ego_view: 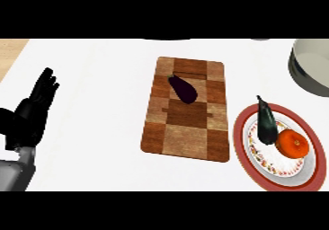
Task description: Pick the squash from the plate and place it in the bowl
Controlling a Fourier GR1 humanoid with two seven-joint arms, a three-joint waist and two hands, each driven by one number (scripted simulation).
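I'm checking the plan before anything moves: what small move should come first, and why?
Probably bring the right hand into view over the plate. The squash lies there beside an orange fruit, untouched, at the far right, and the bowl is also on that side. The left hand rests open at the far left.

The counter (94, 90) is lit brightly and evenly, so that its white top is nearly washed out. No clear shadows are cast close beneath the things on the cutting board (187, 110) and the plate (281, 148). A dim shade is seen inside the bowl (313, 67). No glare is shown. Outlines are rendered slightly soft throughout.
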